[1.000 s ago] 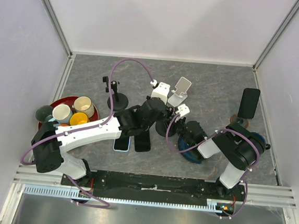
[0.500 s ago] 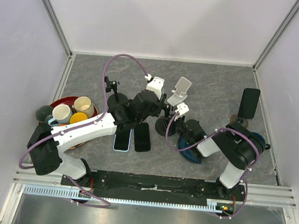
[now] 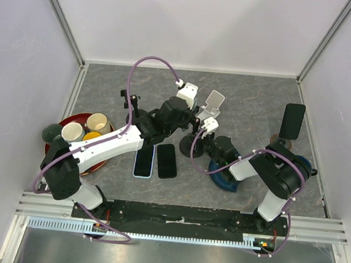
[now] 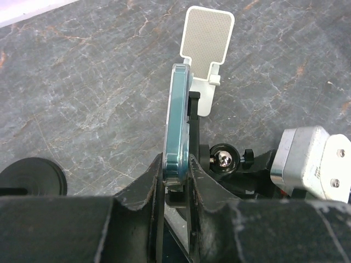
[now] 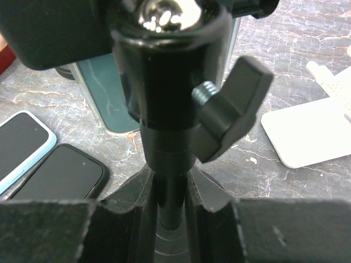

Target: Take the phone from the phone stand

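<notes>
Red, round and sitting at the far left of the grey stone-patterned tabletop point(image 3: 252, 98), a plastic tray point(image 3: 73, 119) is carrying a cluster of small cups point(image 3: 98, 123). Just to its right a slim black pole stand point(image 3: 129, 101) is standing upright. Nearer the arm bases a light-blue-cased phone point(image 3: 144, 161) and a black-cased phone point(image 3: 167, 161) are lying flat, side by side and face up. Beyond them the left gripper point(image 4: 176, 176) is hanging over the middle of the tabletop, its jaws clenching the upper part of a teal-cased phone point(image 4: 176, 120), which is standing on edge. The phone's back is pressing against the clamp of the black ball-jointed phone stand point(image 5: 167, 137), and I cannot tell whether it is sitting free of that clamp. Immediately to the right the right gripper point(image 5: 170, 205) is sitting low, its jaws grasping the stand's thin pole beneath the ball joint and the black wing-shaped knob point(image 5: 230, 109). Just past both grippers a white folding stand point(image 4: 207, 38) is resting on the tabletop. Under the right forearm a blue round object point(image 3: 222, 176) is lying partly hidden. At the far right a tall black phone point(image 3: 292, 120) is standing upright on a small round base.
</notes>
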Controlling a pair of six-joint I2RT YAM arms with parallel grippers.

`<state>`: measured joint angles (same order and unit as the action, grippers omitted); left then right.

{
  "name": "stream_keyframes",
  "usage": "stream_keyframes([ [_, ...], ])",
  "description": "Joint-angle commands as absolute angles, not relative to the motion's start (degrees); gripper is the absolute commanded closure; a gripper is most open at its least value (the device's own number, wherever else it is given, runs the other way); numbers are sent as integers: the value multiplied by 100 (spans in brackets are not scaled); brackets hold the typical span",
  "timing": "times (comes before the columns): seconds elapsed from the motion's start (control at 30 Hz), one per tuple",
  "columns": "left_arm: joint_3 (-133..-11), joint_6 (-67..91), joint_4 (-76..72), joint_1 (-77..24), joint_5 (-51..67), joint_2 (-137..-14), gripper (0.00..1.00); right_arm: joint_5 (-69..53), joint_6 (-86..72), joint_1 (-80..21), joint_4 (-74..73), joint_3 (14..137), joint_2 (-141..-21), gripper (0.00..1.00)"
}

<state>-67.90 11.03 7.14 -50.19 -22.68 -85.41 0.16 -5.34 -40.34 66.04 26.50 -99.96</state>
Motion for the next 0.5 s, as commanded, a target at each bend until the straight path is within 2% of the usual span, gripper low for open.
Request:
stream_keyframes([
  [0.0, -7119, 844, 18, -4983, -2408, -8745, 98, -457, -229, -4438, 6223, 2856, -9976, 100],
  [0.2, -6900, 1054, -492, -4983, -2680, -8719, 98, -545, -44, -4588, 6012, 2918, -9923, 100],
  [0.3, -6628, 880, -764, -4975, -2409, -8544, 98, -746, -35, -4588, 5916, 2865, -9792, 100],
  [0.47, -5952, 633, -1045, -4528, -1302, -8061, 98, -1255, 378, -4465, 5414, 2856, -9475, 100],
])
